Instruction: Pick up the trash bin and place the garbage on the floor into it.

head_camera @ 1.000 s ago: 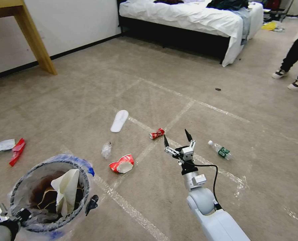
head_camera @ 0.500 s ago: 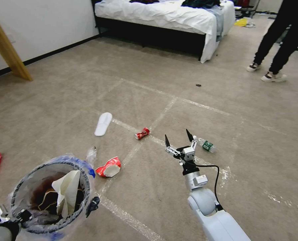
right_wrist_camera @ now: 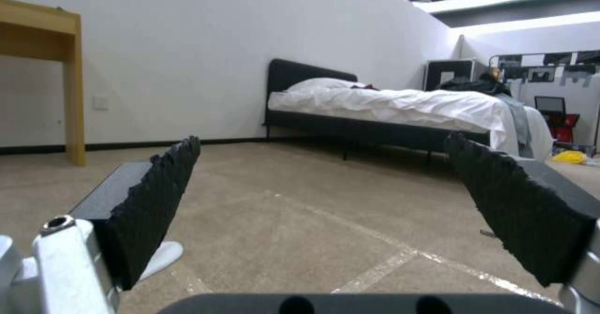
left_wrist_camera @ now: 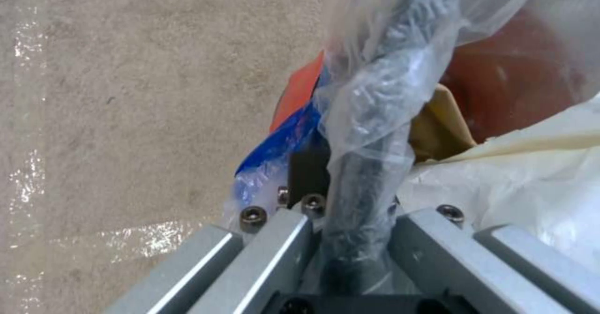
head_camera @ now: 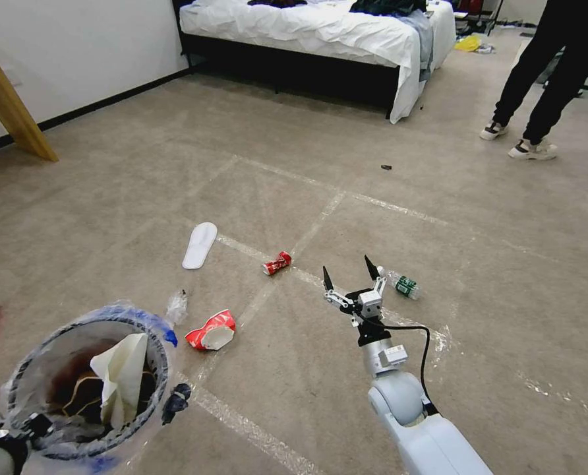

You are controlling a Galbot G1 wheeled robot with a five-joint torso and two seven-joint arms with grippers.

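Left gripper (left_wrist_camera: pixel 350 201) is clamping the bagged rim of the trash bin (head_camera: pixel 83 386), holding it low at near left above the floor (head_camera: pixel 307 409). Right gripper (head_camera: pixel 348 272) is hovering wide open, gripping nothing; beyond: crushed cup (head_camera: pixel 211 331), red can (head_camera: pixel 276 262), bottle (head_camera: pixel 399 284).

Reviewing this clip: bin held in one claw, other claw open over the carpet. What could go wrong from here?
1. The left claw pinches the trash bin at its bag-covered rim; the slick plastic could let it slip or tilt.
2. White paper stands up near the bin's rim and might fall out if the bin tips.
3. The open right claw hangs between the red can and the green-labelled bottle; both are round and may roll away when nudged.
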